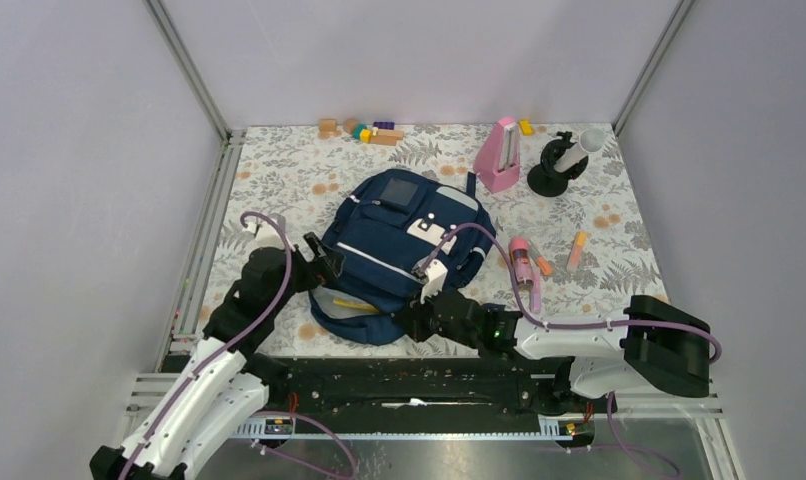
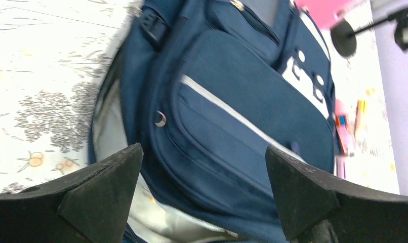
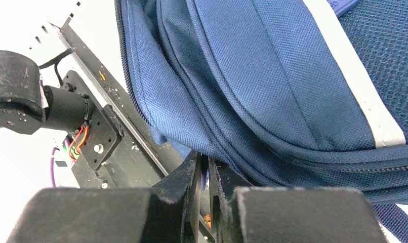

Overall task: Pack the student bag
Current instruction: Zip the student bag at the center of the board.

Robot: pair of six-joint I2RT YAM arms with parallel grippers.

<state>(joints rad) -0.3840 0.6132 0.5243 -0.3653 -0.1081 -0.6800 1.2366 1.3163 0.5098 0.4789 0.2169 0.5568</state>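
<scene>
The student bag [image 1: 399, 240] is navy with thin white stripes and a white patch, and lies flat mid-table with its main opening toward the arms. Grey lining [image 2: 156, 212] shows in the opening, and a thin yellow item [image 1: 351, 303] lies inside. My left gripper [image 1: 324, 262] is open, its fingers spread over the bag's left side [image 2: 242, 111] without touching it; in its wrist view the gripper [image 2: 202, 149] holds nothing. My right gripper [image 1: 411, 318] is at the bag's near edge. In its wrist view the gripper [image 3: 204, 162] is shut on a thin fold of the bag's blue fabric [image 3: 273, 76].
A pink wedge-shaped object [image 1: 499, 155] and a black stand with a white head [image 1: 562, 160] stand at the back right. A pink tube [image 1: 522, 262] and orange markers [image 1: 577, 248] lie right of the bag. Coloured blocks [image 1: 364, 131] sit at the back. The black mounting rail [image 1: 429, 385] runs along the front.
</scene>
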